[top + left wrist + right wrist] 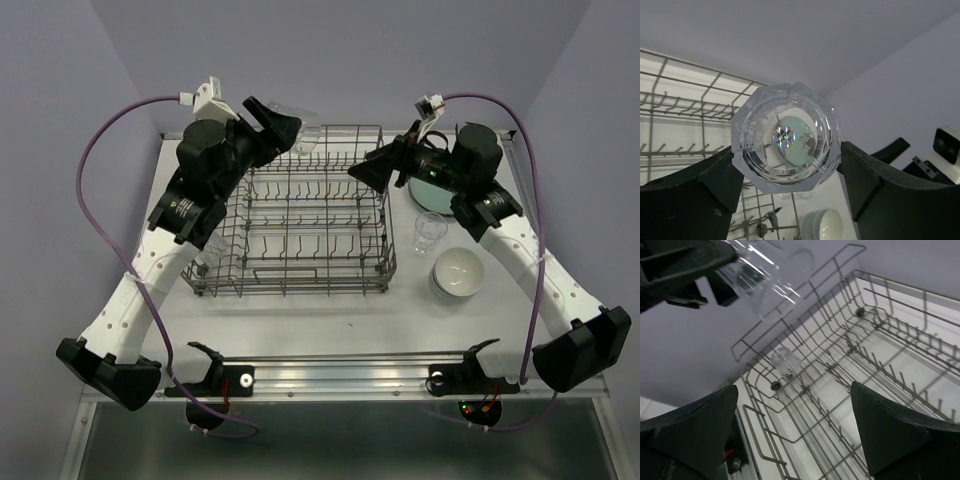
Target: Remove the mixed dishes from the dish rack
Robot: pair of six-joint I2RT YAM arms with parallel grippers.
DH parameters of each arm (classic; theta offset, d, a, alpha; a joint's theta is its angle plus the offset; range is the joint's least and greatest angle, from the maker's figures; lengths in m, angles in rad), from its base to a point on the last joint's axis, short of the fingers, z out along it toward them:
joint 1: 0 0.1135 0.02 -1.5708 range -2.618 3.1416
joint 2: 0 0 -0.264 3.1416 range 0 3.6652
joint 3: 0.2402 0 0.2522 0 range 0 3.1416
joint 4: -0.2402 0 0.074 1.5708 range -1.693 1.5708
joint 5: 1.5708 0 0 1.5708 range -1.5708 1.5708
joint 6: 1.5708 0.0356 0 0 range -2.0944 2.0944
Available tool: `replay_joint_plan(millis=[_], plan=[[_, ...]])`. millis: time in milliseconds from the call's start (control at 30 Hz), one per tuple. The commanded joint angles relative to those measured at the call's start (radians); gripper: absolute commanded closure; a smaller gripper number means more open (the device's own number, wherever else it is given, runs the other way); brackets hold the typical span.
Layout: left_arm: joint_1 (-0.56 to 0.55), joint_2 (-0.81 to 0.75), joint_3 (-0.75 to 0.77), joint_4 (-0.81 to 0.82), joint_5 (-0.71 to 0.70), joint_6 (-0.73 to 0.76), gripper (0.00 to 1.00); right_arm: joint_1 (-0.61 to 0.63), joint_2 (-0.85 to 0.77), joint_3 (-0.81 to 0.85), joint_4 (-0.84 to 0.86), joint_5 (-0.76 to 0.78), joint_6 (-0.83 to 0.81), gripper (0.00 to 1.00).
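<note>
No words, numbers or brand marks can be read anywhere. The glittery round spot in the base of the clear glass [786,145] shows no legible characters.

This is a robotics lab test cell. Plain pale-violet walls [100,60] box in a white table [330,325]. A left arm [150,280] and a right arm [530,260] are bolted to an aluminium rail [340,375] along the bottom of the frame. Purple cables [82,160] loop off them, and a wire dish rack [290,288] stands between them.
</note>
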Motion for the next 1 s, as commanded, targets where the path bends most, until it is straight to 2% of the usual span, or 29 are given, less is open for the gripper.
replay_joint_plan(millis=[0,233,333,433,500,600,667,700,800,900,933,967], plan=[[-0.044,-0.040,-0.056,0.176,0.146,-0.082,1.00,0.008,0.041,-0.041,0.338,-0.211,0.123,0.00],[-0.092,-0.034,-0.095,0.239,0.157,-0.151,1.00,0.018,0.090,-0.037,0.614,-0.258,0.275,0.00],[-0.101,-0.018,-0.098,0.245,0.182,-0.173,1.00,0.027,0.102,-0.028,0.631,-0.261,0.306,0.06],[-0.120,0.001,-0.102,0.259,0.189,-0.187,1.00,0.036,0.121,-0.005,0.637,-0.260,0.321,0.23],[-0.130,0.009,-0.111,0.285,0.198,-0.207,1.00,0.045,0.128,-0.011,0.672,-0.252,0.344,0.46],[-0.140,0.007,-0.134,0.328,0.214,-0.227,1.00,0.055,0.118,-0.028,0.700,-0.202,0.361,0.70],[-0.143,0.004,-0.144,0.343,0.212,-0.231,1.00,0.055,0.108,-0.031,0.690,-0.168,0.346,0.80],[-0.146,0.002,-0.144,0.345,0.215,-0.231,1.00,0.055,0.102,-0.034,0.689,-0.142,0.344,0.90],[-0.150,0.001,-0.154,0.357,0.232,-0.225,1.00,0.055,0.096,-0.040,0.682,-0.108,0.343,0.99],[-0.150,0.001,-0.165,0.360,0.246,-0.222,1.00,0.055,0.082,-0.054,0.682,-0.088,0.329,0.99],[-0.150,0.001,-0.167,0.357,0.249,-0.216,0.95,0.055,0.079,-0.054,0.676,-0.085,0.324,0.99],[-0.150,-0.001,-0.165,0.341,0.243,-0.207,0.64,0.055,0.076,-0.049,0.638,-0.068,0.309,0.99]])
